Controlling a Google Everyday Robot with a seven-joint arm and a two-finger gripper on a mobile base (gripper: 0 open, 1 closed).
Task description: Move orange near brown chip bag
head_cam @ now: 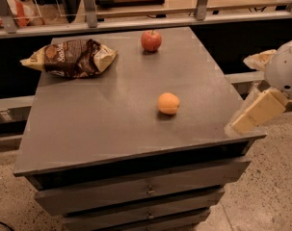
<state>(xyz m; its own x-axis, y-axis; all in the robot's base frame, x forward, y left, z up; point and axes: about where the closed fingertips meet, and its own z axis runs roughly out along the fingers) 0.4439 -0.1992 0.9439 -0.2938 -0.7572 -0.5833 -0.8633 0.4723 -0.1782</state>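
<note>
Cabinet top (107,129) — grey, drawers below. Orange (168,103): right of centre, alone, well apart from the brown chip bag (71,57) lying at the far left corner. Apple (151,40): far edge. Gripper (254,113): by the near right corner, clear of the orange — wide open.

Gripper (246,121) low at right edge of tabletop (97,124), near front right corner. Bare surface between it and orange (168,103), which sits right of centre. Brown chip bag (71,57) fills far left corner. Red apple (151,40) at far edge, well off orange-to-bag line. Front left corner open.
</note>
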